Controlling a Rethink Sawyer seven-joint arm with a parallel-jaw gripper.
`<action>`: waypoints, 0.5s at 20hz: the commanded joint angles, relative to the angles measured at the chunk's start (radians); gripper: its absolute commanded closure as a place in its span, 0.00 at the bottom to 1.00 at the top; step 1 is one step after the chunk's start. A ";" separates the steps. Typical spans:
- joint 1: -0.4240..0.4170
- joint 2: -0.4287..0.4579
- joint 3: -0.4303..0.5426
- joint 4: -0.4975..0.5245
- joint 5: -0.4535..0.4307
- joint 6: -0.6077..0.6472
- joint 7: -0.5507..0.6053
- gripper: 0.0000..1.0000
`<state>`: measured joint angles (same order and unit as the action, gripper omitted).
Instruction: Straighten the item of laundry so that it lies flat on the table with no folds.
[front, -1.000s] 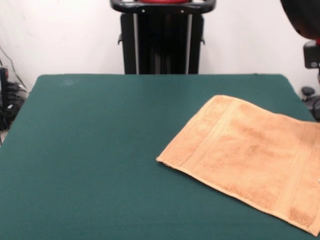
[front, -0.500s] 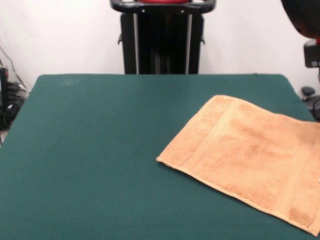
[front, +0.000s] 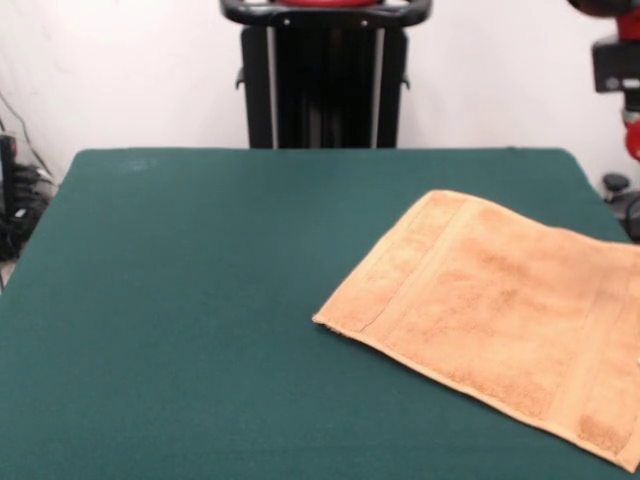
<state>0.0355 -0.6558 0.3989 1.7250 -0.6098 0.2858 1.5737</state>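
The orange-tan towel (front: 490, 310) lies spread out on the right part of the dark green table (front: 200, 300), turned at an angle. Its right end runs past the picture's right edge. A woven border band (front: 405, 275) runs near its left end and another (front: 600, 350) near its right end. No fold shows on the part in view, and no white tag shows. A red and black part of the arm (front: 617, 62) hangs at the top right edge, beyond the table's far right corner and apart from the towel. The gripper itself does not show.
The robot's black pedestal (front: 325, 80) stands behind the middle of the table's far edge. Cables and dark gear (front: 15, 200) sit off the table's left side. A dark object (front: 625, 200) sits off the table's right side.
The arm part at the top right has moved upward, and its large dark rounded section has mostly left the picture. The towel has not moved.
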 joint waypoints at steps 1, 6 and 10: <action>-0.036 -0.042 0.075 0.093 -0.043 0.193 -0.148 0.00; -0.051 -0.061 0.058 0.091 -0.067 0.257 -0.174 0.00; -0.063 -0.086 0.070 0.099 -0.060 0.300 -0.183 0.00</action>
<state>-0.0155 -0.7288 0.3992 1.7493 -0.6102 0.4308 1.5737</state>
